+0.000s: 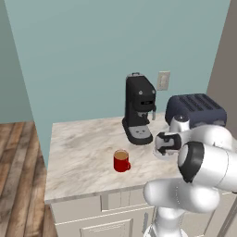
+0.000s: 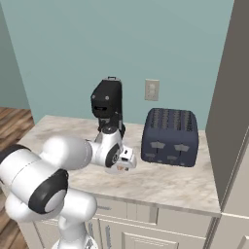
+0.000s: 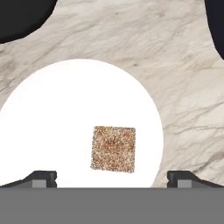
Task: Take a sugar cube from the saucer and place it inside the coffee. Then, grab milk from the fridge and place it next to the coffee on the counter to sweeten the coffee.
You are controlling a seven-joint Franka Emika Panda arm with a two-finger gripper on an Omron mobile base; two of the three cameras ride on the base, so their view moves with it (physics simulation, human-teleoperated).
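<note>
Tool parked right over the sugar cube, jaws wide open, nothing grabbed

In the hand view the sugar cube (image 3: 113,148) lies on the white saucer (image 3: 52,113) on the bench (image 3: 183,87), between the two fingertips (image 3: 41,178) of the tool (image 3: 112,179) and a bit ahead of them, not touching either one. The arm is folded forward with its wrist pointing down at the saucer. The coffee (image 1: 121,161) stands well off to the tool's left, and the coffee machine (image 1: 138,109) just beyond it.

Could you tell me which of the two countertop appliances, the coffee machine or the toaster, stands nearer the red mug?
The black coffee machine: it stands just behind the coffee, while the dark blue toaster sits farther to the right.
</note>
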